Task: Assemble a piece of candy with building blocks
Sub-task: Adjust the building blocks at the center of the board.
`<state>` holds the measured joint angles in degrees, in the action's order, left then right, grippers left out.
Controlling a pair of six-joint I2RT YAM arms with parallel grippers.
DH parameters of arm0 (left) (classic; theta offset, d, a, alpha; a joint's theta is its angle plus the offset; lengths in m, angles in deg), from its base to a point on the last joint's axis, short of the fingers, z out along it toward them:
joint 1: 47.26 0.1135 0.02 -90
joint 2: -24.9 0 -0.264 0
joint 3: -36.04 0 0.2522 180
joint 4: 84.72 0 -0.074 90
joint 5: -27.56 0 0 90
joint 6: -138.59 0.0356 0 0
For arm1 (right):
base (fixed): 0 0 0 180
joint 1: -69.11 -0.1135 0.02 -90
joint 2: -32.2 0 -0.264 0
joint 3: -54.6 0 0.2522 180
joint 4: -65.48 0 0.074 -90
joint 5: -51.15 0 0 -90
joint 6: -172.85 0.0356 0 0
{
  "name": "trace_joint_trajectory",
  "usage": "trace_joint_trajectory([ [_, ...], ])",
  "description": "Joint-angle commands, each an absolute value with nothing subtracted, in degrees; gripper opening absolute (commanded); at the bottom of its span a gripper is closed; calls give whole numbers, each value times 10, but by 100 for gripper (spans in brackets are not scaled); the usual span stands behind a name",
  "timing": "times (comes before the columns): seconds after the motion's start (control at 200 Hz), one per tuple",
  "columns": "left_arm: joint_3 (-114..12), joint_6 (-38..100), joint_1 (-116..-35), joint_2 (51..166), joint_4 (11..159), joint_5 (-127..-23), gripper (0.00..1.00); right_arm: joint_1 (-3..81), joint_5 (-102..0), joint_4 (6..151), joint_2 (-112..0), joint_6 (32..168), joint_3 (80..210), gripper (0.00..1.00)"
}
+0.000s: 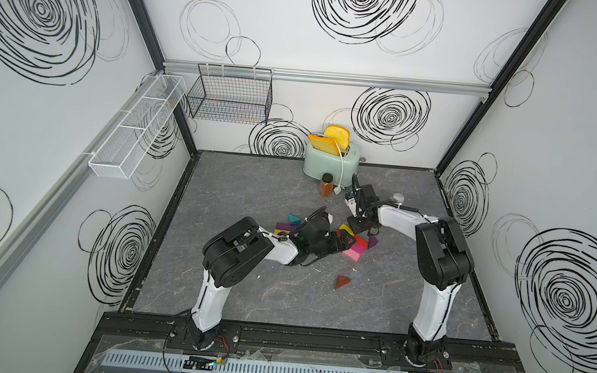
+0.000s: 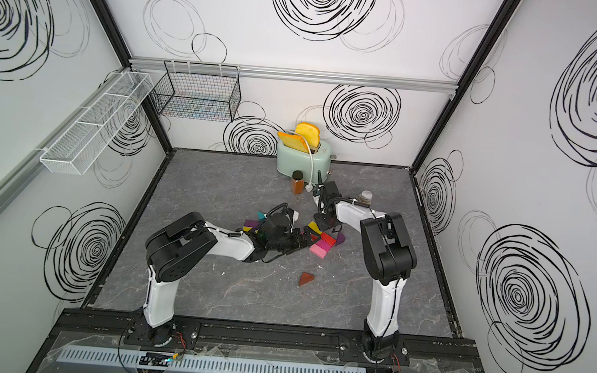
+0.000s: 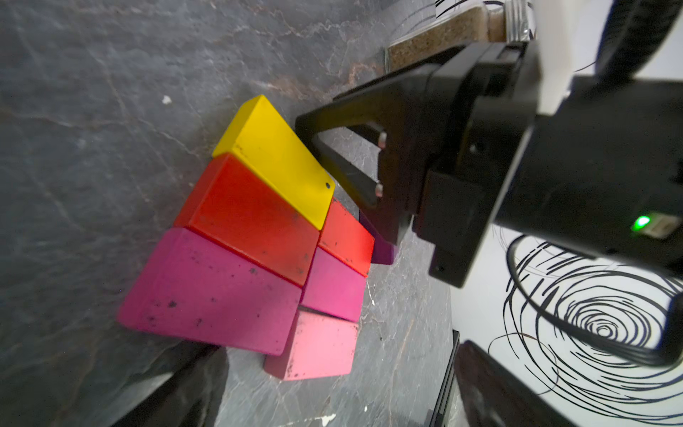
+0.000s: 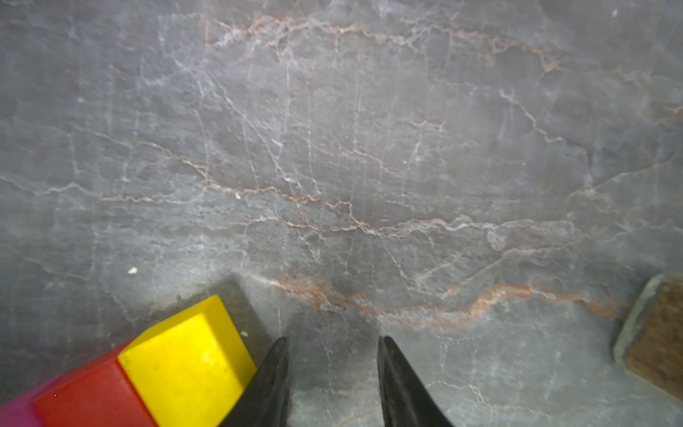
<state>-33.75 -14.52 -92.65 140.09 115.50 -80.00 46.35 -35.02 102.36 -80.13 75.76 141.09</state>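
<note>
The building blocks [image 1: 353, 252] cluster centrally, a lone wedge [image 1: 342, 282] before them, the toaster [image 1: 328, 166] behind.

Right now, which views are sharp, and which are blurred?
Left wrist view: yellow block sharp, table beyond it blurred. Right wrist view: table soft, jar at the edge smeared. Both top views: clear, even light, only soft shadows on the table.

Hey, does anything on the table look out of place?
One brown wedge lies alone toward the front, apart from the other blocks clustered mid-table. Also, a white cord drapes loosely over the toaster.
</note>
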Motion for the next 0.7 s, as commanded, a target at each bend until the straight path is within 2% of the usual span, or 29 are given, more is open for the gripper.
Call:
trace_joint_trajectory([
  [0.0,-332,-152,-930,1401,1164,-802,100,459,-364,1046,-791,755,1398,42],
  [0.695,-322,-158,-940,1398,1169,-803,100,452,-378,1040,-779,751,1384,42],
])
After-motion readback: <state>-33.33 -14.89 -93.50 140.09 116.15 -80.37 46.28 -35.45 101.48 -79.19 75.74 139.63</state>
